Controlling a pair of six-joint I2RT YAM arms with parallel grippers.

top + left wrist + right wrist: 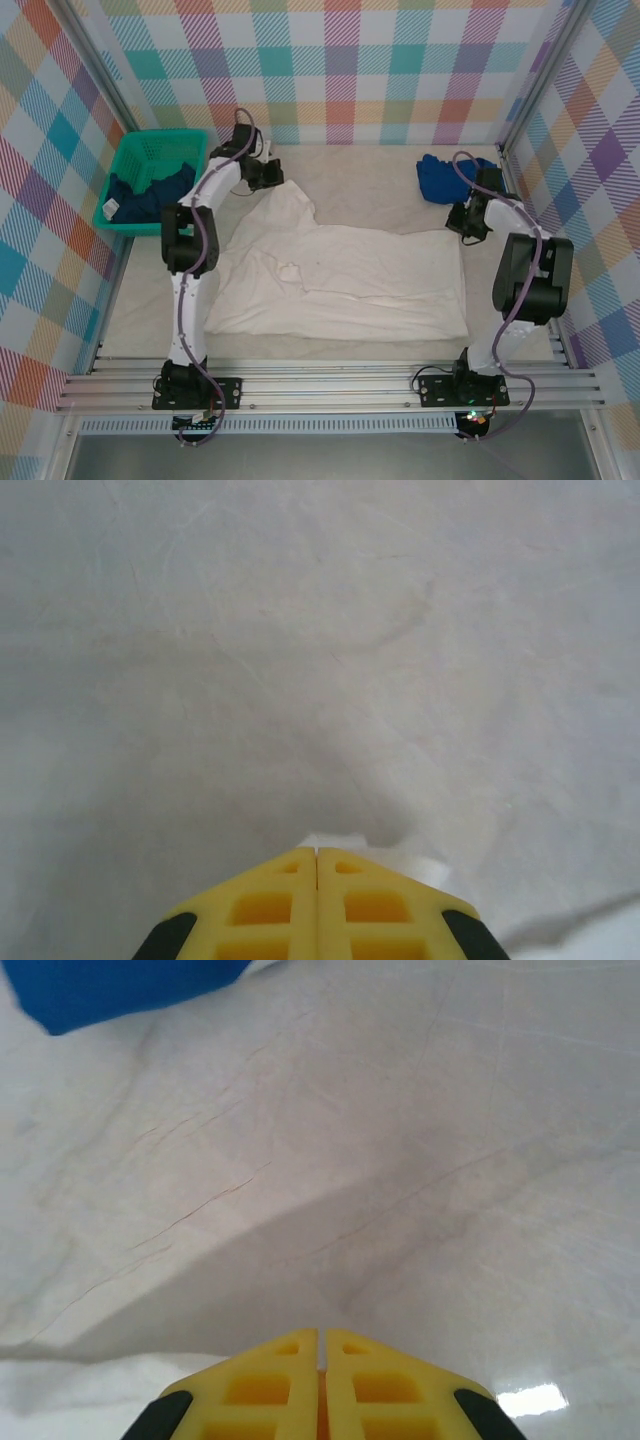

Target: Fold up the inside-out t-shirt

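A green plastic mesh basket (128, 160) sits on the table (370, 185) just off the far left corner of the large white cotton t-shirt (340, 280), and a crumpled dark navy garment (150, 190) lies inside it. The left arm (188, 240) reaches along the t-shirt's left side to that far left corner, where the cloth narrows and rises in a point toward the left jaws. In the left wrist view the two yellow fingers (265, 905) press flat against each other with a hairline between them. A small fold of white cloth pokes out at their tip, so the left jaws are closed tight on the t-shirt. The t-shirt itself lies spread across the middle of the table, wide and mostly flat, wrinkled, with a small raised pucker left of its centre. The right arm (525, 265) bends down to the t-shirt's far right corner. The right jaws are closed too, with their yellow fingers (385, 1385) meeting above white cloth, but I cannot tell whether any of the t-shirt is pinched between them. A bright blue crumpled shirt (440, 175) lies near the t-shirt, beyond that far right corner.
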